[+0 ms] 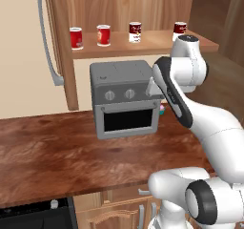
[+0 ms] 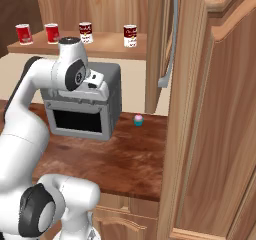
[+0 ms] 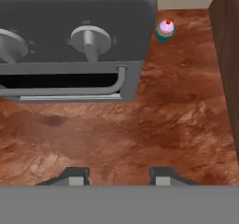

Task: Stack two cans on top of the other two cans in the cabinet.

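Four cans stand apart in a row on the plank shelf [image 1: 157, 44] of the brown cabinet [image 1: 119, 4], all higher than the grey toaster oven [image 1: 125, 99]. From the left base view, the plain red can [image 1: 76, 38] is farthest left of the oven, next the red can with a pale label [image 1: 103, 35], then the white can with a red band [image 1: 135, 32], and the dark red and white can [image 1: 179, 29] past the oven's right side, behind the arm. None is stacked. The fingers [image 3: 116, 177] hang low in front of the oven, above the wood-grain bench [image 3: 163, 125], open wide and holding nothing. A small pink cupcake [image 3: 165, 30] sits on the bench just right of the oven
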